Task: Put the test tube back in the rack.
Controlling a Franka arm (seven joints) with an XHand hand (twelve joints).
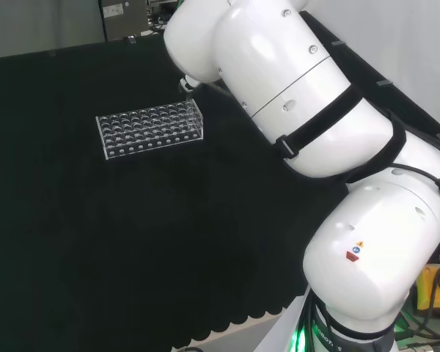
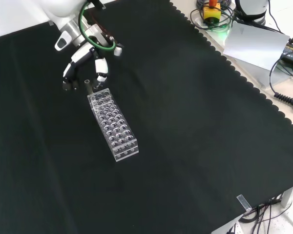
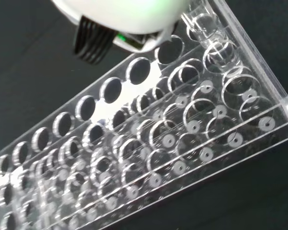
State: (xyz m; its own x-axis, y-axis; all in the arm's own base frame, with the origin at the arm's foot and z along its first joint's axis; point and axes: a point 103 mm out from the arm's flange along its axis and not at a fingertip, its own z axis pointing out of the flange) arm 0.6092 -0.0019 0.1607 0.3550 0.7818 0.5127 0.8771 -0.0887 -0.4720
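Our robot hand (image 2: 83, 61) has its fingers spread near the test tube (image 2: 88, 87), just above the rack (image 2: 113, 125) end. We judge it light, slippery, fragile; hold near its top.

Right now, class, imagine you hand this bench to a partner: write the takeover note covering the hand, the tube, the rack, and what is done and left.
Hand: at the far end of the rack in the front view, fingers spread near the test tube, not closed around it.
Test tube: upright at that end's corner; how deep it sits is unclear.
Rack: flat on the black cloth; its other holes look empty.
Left: confirm the tube is seated, withdraw.
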